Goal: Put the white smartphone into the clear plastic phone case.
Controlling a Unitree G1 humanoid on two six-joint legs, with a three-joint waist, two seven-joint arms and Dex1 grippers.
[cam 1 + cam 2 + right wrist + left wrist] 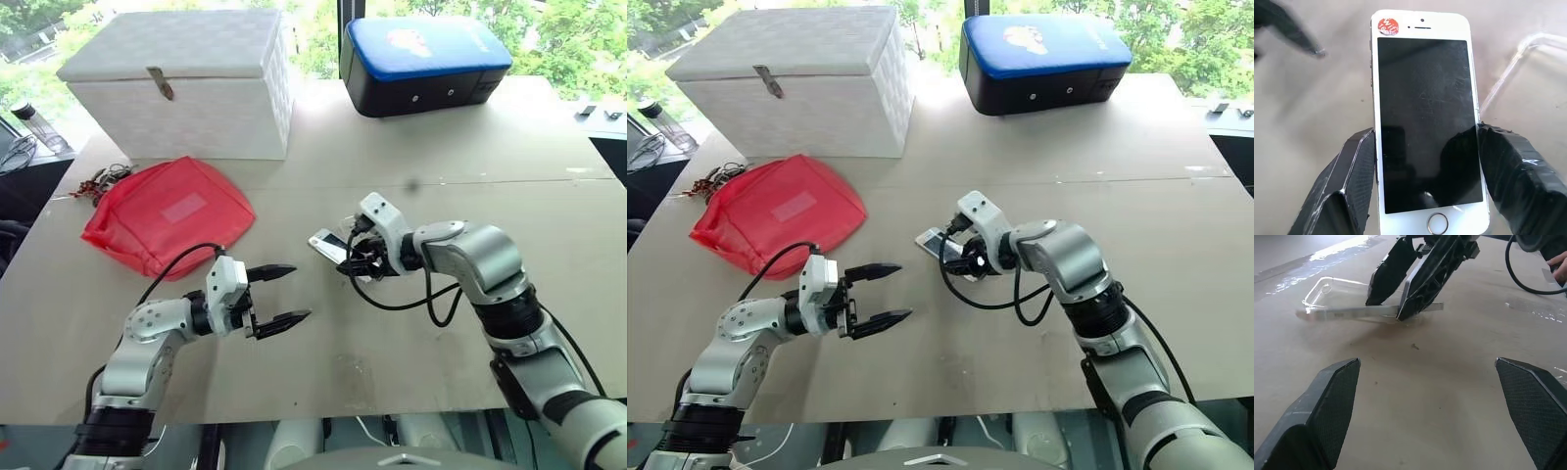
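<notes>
The white smartphone [1426, 122] is being pinched across its long edges by the right gripper [362, 257], screen up, just over the clear plastic phone case [1334, 293]; contact seems likely but is unclear. Near the case, the left gripper [284, 296] is being held wide open, empty.

Office-like test room, plain tabletop [392, 392] by big windows [578, 39] — trees outside, white storage box [186, 83], red pouch [162, 211]

Bright window daylight — glare streaks, soft shadows.
</notes>
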